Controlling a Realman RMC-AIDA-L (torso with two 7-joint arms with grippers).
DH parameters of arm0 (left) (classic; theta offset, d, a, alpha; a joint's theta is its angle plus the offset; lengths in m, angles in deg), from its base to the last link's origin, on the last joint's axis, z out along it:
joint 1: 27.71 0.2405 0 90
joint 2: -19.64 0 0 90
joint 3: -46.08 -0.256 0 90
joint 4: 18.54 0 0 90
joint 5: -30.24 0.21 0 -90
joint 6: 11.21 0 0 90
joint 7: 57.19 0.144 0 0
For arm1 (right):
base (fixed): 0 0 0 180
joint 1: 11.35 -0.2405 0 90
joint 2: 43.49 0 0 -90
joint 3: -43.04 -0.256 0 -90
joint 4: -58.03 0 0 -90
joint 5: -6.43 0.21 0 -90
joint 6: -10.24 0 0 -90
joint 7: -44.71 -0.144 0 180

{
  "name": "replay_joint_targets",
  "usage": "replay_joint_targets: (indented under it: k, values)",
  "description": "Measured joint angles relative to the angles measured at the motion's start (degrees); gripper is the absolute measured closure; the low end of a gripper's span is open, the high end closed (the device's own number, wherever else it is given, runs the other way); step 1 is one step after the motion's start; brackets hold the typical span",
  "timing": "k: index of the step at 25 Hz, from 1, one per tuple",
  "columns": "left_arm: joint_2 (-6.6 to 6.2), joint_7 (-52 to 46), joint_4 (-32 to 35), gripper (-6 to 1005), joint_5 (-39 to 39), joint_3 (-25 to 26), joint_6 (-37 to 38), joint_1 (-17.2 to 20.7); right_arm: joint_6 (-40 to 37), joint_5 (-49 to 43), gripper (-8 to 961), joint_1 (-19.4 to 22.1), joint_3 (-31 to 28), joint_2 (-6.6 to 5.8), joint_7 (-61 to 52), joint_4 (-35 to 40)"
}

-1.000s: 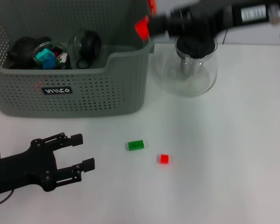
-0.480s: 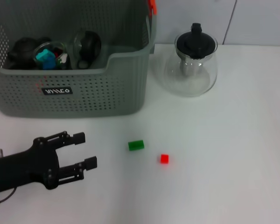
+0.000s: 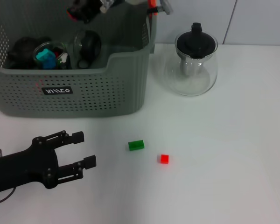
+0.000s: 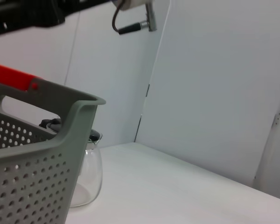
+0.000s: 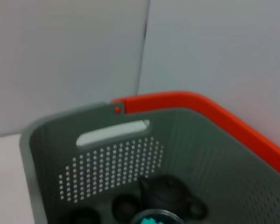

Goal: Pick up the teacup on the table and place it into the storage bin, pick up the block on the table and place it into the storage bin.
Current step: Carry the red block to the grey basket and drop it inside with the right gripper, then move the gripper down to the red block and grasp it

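Note:
The grey storage bin (image 3: 107,88) stands at the back left, and the right wrist view looks down into it (image 5: 112,168). Inside it sit a glass teacup (image 3: 49,52) with a cyan piece in it, a dark teapot (image 3: 23,46) and a glass piece with a black knob (image 3: 87,43). A green block (image 3: 136,145) and a small red block (image 3: 164,158) lie on the white table in front. My left gripper (image 3: 85,149) is held open above the table, left of the green block. My right gripper (image 3: 86,7) hangs over the bin's back part, mostly cut off by the view's edge.
A glass teapot with a black lid (image 3: 193,60) stands right of the bin, also seen in the left wrist view (image 4: 86,172). The bin has an orange handle (image 5: 200,112) along its rim. White wall panels rise behind the table.
My right arm has swung from above the glass teapot leftward to over the back of the bin. The left gripper and both blocks have stayed put.

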State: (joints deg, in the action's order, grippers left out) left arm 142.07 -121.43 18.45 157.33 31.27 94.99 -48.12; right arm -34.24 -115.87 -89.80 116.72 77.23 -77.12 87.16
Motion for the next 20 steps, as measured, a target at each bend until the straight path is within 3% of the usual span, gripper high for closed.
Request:
replay_joint_targets:
  k: [4,7,11,15,20]
  values:
    - [0.0,0.0,0.0,282,0.0,0.5,0.0,0.2,-0.8,0.1,740,2.2,0.8,-0.28,-1.0,2.9]
    - [0.0,0.1,0.0,283,0.0,0.9,0.2,0.3,-4.2,1.7,677,7.5,0.3,-0.35,-1.9,12.6]
    - [0.06,0.3,0.0,283,0.0,1.0,0.3,0.6,-8.3,16.0,592,22.8,0.9,-0.34,3.4,33.9]
    - [0.09,0.3,0.0,283,0.0,1.0,0.1,0.5,-14.8,28.6,390,37.0,0.3,-0.64,7.5,45.9]
    - [-0.02,0.1,0.0,284,0.0,1.0,0.0,0.2,-33.3,26.2,182,47.9,-4.3,-1.59,1.4,54.5]
